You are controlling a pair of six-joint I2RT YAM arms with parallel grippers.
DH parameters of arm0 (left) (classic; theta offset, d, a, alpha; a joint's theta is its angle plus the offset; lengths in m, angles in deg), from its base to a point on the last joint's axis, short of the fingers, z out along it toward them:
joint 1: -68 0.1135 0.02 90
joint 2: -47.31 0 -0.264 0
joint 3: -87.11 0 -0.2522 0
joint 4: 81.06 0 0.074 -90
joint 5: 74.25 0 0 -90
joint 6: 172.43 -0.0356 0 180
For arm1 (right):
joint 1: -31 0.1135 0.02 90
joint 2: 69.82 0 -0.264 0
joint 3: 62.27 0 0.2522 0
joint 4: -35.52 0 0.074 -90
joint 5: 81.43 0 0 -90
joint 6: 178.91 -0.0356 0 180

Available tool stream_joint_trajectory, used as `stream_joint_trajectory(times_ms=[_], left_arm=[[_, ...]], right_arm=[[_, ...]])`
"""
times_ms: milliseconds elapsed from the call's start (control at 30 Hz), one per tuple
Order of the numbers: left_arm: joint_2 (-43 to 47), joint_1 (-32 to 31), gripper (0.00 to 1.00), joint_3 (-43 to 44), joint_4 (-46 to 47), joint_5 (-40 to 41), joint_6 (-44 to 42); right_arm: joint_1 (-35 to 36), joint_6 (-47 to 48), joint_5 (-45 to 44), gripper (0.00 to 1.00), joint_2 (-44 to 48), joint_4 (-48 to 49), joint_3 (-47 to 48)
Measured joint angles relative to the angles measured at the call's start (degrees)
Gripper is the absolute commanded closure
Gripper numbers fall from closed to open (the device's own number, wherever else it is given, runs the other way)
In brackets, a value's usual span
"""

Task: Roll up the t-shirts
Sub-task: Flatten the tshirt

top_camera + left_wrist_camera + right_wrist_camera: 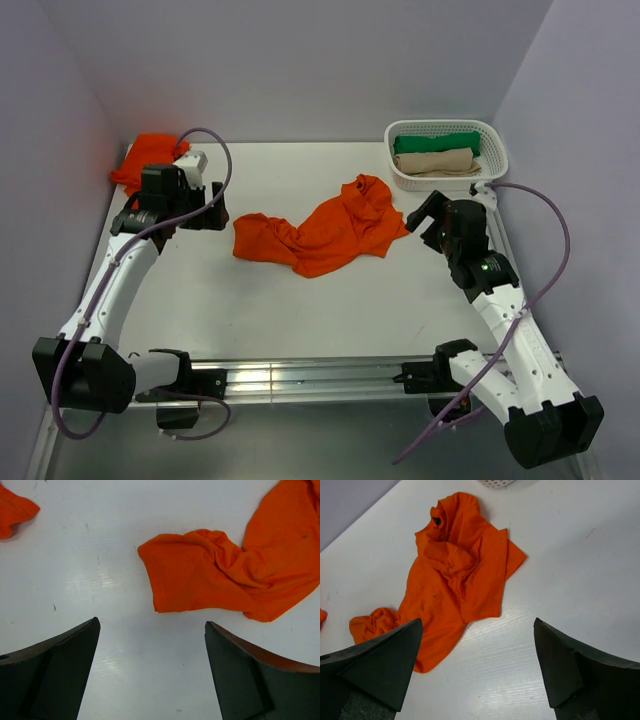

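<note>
One bright orange t-shirt (325, 232) lies crumpled and spread out in the middle of the white table (300, 310). A second orange t-shirt (145, 160) is bunched in the back-left corner, behind the left arm. My left gripper (212, 210) hovers just left of the middle shirt's left end, open and empty. In the left wrist view its jaws (152, 622) stand wide over bare table, short of the shirt (225, 575). My right gripper (425, 218) is open beside the shirt's right edge. Its wrist view shows that gripper (478, 621) empty, with the shirt (455, 575) ahead and to the left.
A white mesh basket (445, 183) stands at the back right, holding a green rolled cloth (435, 142) and a beige one (435, 163). Lilac walls close the table on three sides. A metal rail runs along the near edge between the arm bases.
</note>
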Motion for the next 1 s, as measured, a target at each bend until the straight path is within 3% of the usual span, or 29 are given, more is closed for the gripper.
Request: stream_joint_trajectory(times_ms=[167, 400, 667, 1000], left_arm=[[-2.4, 0.0, 0.15, 0.0, -0.2, -1.1, -0.5], [-10.3, -0.3, 0.22, -0.8, 0.1, -3.7, -2.3], [-22.4, -8.6, 0.28, -3.5, 0.1, -0.7, -2.4], [-24.2, -8.7, 0.31, -3.7, 0.8, 3.0, -2.3]], right_arm=[[0.0, 1.1, 1.7, 0.11, -4.5, -0.3, 1.3], [3.7, 1.1, 3.6, 0.14, -15.8, 0.8, 1.0], [8.5, -0.8, 5.3, 0.18, -31.1, 7.0, 0.5], [8.9, -2.9, 4.1, 0.19, -38.4, 10.5, 0.3]])
